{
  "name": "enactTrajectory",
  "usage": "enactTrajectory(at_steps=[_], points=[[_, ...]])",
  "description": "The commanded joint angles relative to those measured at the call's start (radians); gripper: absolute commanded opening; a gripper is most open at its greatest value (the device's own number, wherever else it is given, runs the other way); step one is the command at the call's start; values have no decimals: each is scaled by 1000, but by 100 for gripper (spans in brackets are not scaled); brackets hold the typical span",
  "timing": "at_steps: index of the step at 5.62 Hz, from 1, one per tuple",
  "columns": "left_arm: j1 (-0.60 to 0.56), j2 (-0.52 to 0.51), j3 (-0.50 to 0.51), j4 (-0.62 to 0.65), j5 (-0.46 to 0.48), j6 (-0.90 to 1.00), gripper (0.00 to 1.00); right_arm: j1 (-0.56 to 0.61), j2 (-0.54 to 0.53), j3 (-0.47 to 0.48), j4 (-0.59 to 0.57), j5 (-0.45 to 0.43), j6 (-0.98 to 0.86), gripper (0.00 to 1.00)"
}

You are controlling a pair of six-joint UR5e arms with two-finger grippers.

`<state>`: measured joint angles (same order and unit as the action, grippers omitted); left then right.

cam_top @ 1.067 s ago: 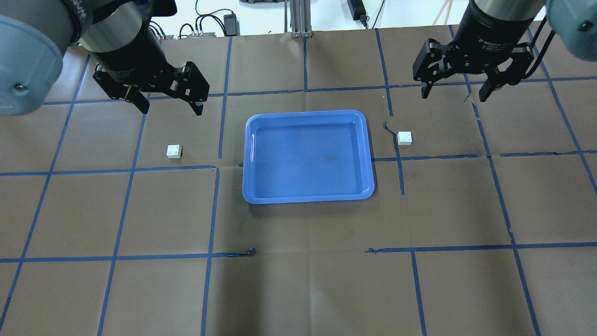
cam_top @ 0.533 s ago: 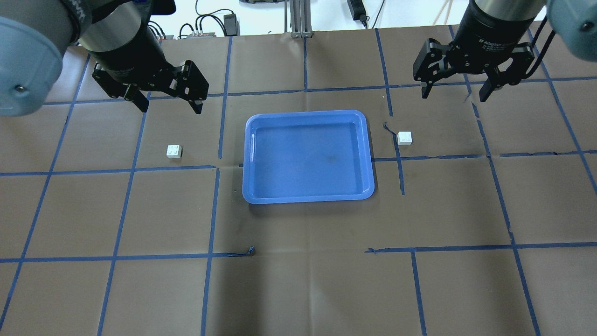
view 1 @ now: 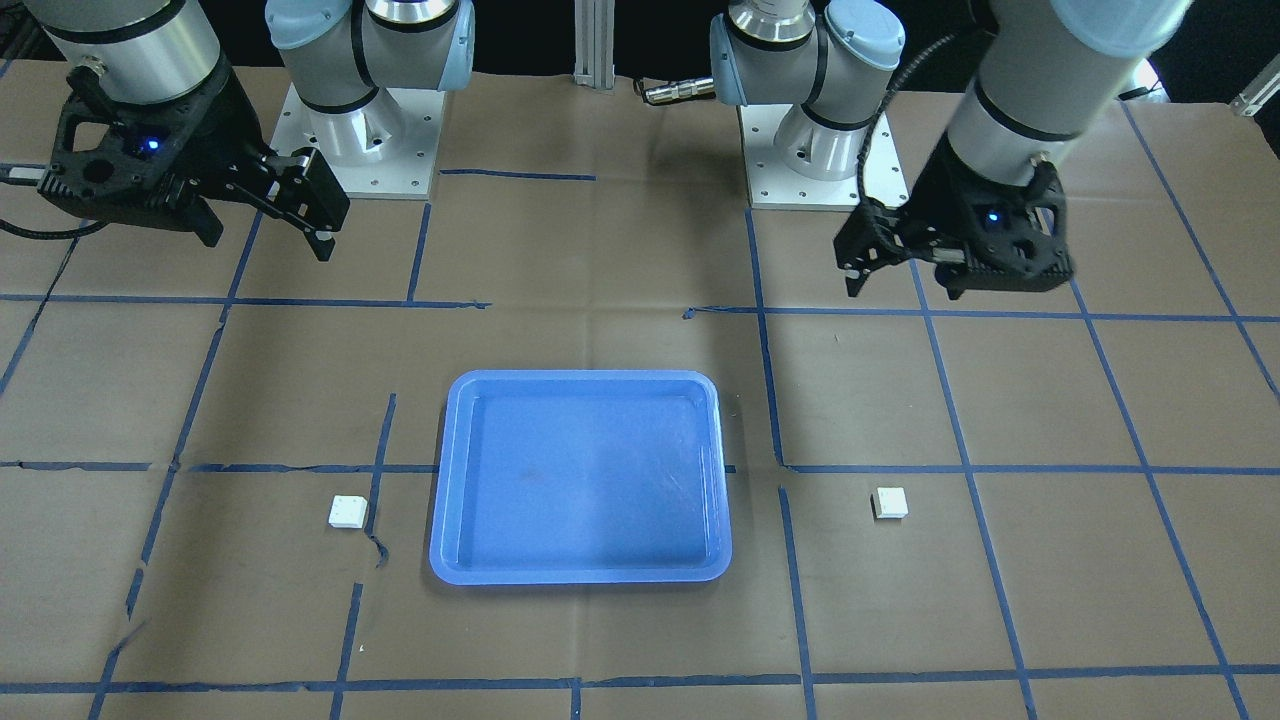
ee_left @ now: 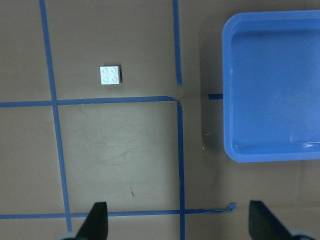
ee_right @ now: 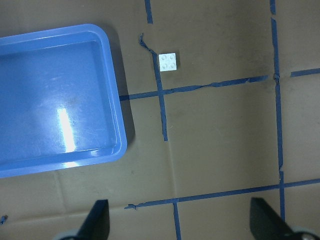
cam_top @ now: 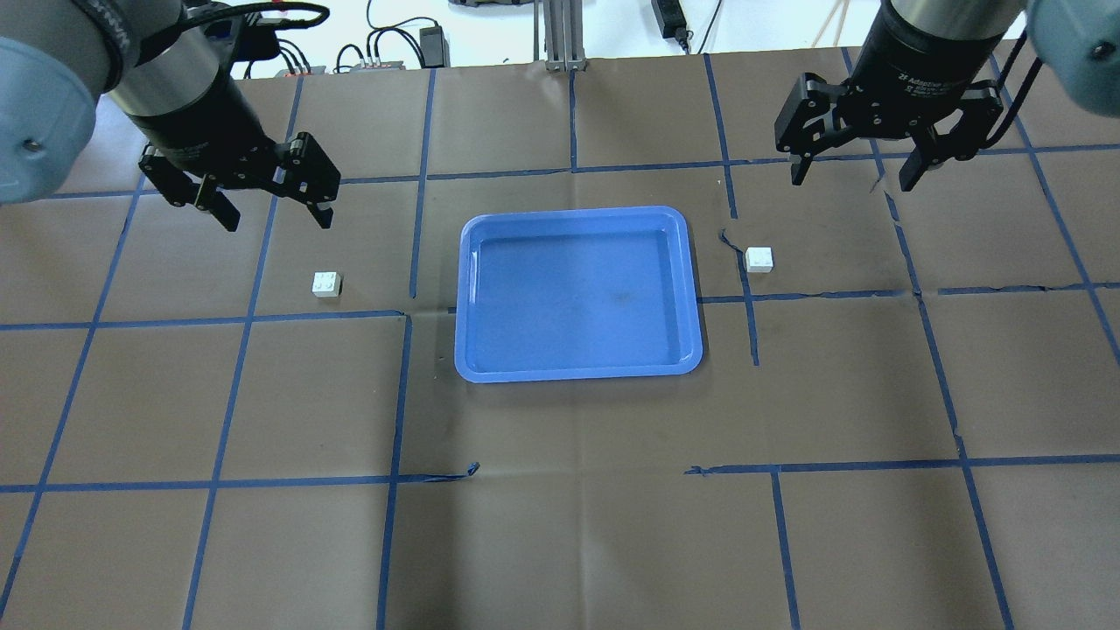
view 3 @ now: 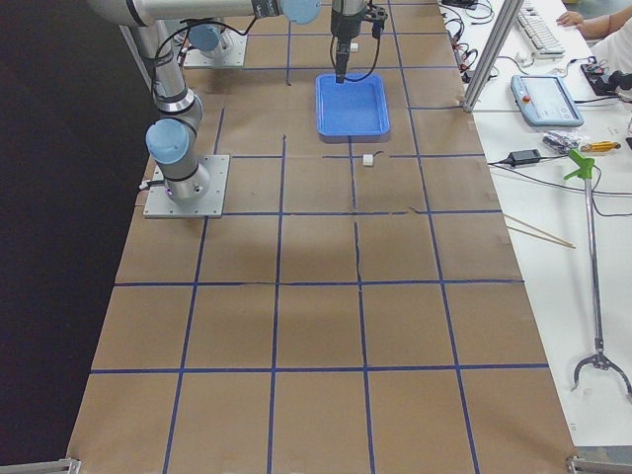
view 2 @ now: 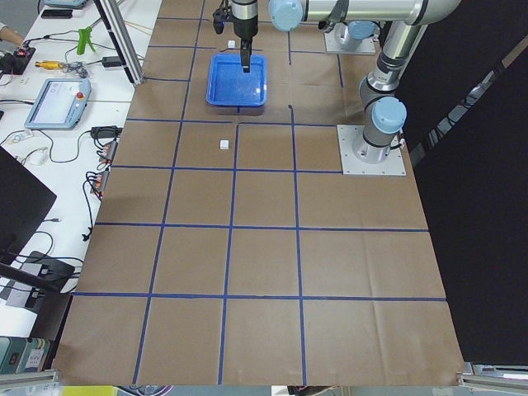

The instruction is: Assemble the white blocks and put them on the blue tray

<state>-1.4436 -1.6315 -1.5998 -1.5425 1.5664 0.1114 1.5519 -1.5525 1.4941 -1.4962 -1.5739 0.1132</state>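
Worktop [cam_top: 560,542]: brown paper marked into squares with blue tape [cam_top: 875,464]. It carries every item.
Blue tray [cam_top: 577,373]: lies flat at the centre with nothing in it. I judge it sits between my arms so either can reach it for the final placement.
My left end effector [cam_top: 277,219]: fingers spread wide and gripping nothing. It hangs above the worktop, just behind the left white block [cam_top: 326,283], which reads to me as lining up a descent.
My right end effector [cam_top: 854,181]: also spread and unladen. It is held farther from the right white block [cam_top: 759,258], seemingly waiting.
Left white block: studs up on the worktop, near the tray's left side but apart from it.
Right white block: studs up, near the tray's right side and just beside a tape line. The blocks are well apart, so nothing is joined yet.
Hard to make out: my wrist views cut off all but my dark fingertips [ee_left: 97,220] at the bottom edge. In the side views the blocks are mere specks. Still, both end effectors hang well above the worktop.
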Motion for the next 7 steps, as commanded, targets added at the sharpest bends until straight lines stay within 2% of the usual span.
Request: enactTrajectory(at_steps=[1,2,3,4,5,6,7], points=[[106,-115,-54,77,0,94,96,-1,-18,-1,31,2,-4,100],[106,-199,-66,231,0,121,96,-1,-24,-2,62,3,-33,100],[107,-291,-72,319,53,151,96,0,-29,-5,63,2,-270,100],[106,-364,-87,438,47,152,96,-3,-52,-3,67,0,-499,100],[101,-395,-138,537,44,152,94,-3,-54,-2,65,-20,-691,100],[101,-413,-188,636,41,152,93,-13,-49,0,51,-100,-921,100],[100,-435,-196,668,0,152,92,-44,-43,0,42,-98,-1143,100]])
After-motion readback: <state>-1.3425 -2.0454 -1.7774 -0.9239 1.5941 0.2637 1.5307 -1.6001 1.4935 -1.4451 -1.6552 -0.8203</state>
